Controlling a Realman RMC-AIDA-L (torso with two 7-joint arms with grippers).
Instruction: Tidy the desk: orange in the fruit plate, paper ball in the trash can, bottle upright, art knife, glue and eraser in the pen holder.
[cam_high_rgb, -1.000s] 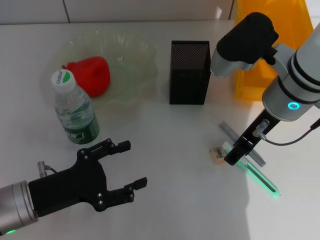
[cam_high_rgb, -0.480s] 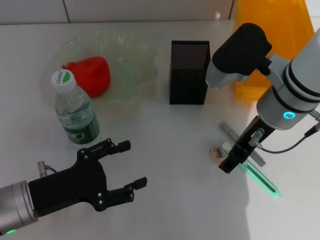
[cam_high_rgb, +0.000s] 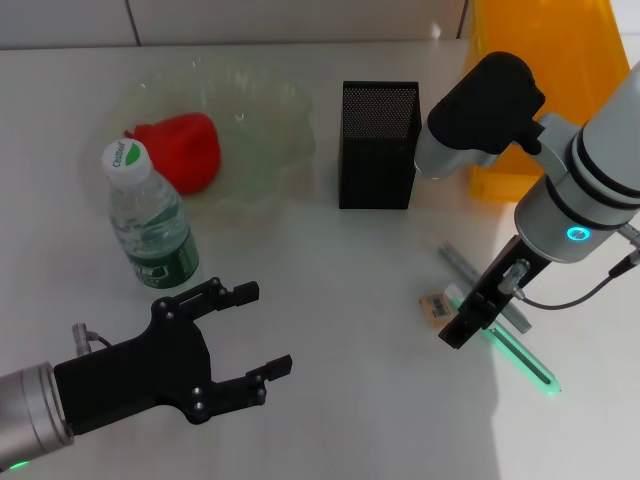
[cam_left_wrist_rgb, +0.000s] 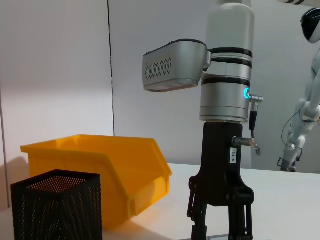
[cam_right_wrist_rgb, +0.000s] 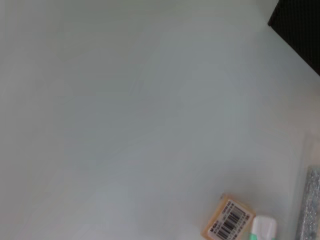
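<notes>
The red pepper (cam_high_rgb: 185, 150) lies in the pale green fruit plate (cam_high_rgb: 270, 110). In front of the plate the bottle (cam_high_rgb: 150, 215) stands upright. My right gripper (cam_high_rgb: 460, 325) is down at the table, right beside the tan eraser (cam_high_rgb: 435, 305) and over the green art knife (cam_high_rgb: 520, 358). The grey glue stick (cam_high_rgb: 462, 268) lies just behind it. From the left wrist view the right gripper (cam_left_wrist_rgb: 219, 225) has its fingers apart. The right wrist view has the eraser (cam_right_wrist_rgb: 230, 225) and the art knife's white cap (cam_right_wrist_rgb: 263, 227) close by. My left gripper (cam_high_rgb: 265, 328) hovers open near the front left. The paper ball is out of view.
The black mesh pen holder (cam_high_rgb: 378, 145) stands mid-table, and the yellow trash can (cam_high_rgb: 545, 90) is behind my right arm at the back right. Bare white tabletop lies between the two grippers.
Over the second, my right arm shifted slightly left, bringing its gripper closer to the eraser. The left arm stayed where it was.
</notes>
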